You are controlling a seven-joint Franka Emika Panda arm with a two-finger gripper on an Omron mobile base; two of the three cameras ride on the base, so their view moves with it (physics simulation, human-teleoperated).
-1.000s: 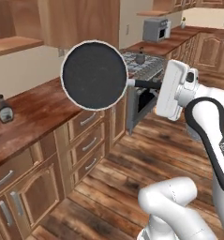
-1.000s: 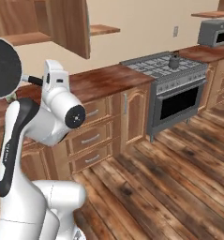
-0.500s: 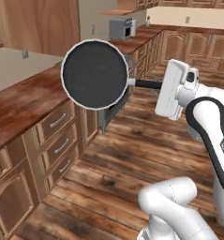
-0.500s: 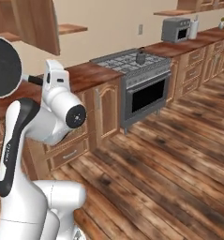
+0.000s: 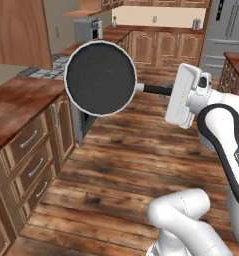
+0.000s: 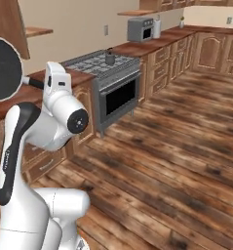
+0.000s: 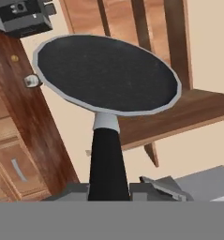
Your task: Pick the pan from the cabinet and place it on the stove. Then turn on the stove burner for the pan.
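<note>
We have the gripper (image 7: 108, 190) clenched on the thin black handle (image 7: 107, 159) of the pan (image 5: 100, 78), its jaws pressed to either side of the handle's near end. From the grip the handle runs straight out to the round dark dish, which we carry in the air with its inside turned toward the left base camera, well above the wooden floor (image 5: 141, 165) and clear of the counter (image 5: 16, 102) beside it. In the right base view the pan (image 6: 3, 68) sits at the left edge, out past the white hand. Farther along the same counter run stands the stove (image 6: 101, 63), its dark grates carrying a small dark pot (image 6: 109, 57). Beyond it, a microwave (image 6: 141, 29) rests on the countertop. Lower drawers (image 5: 33, 165) line the cabinet front beneath the counter.
</note>
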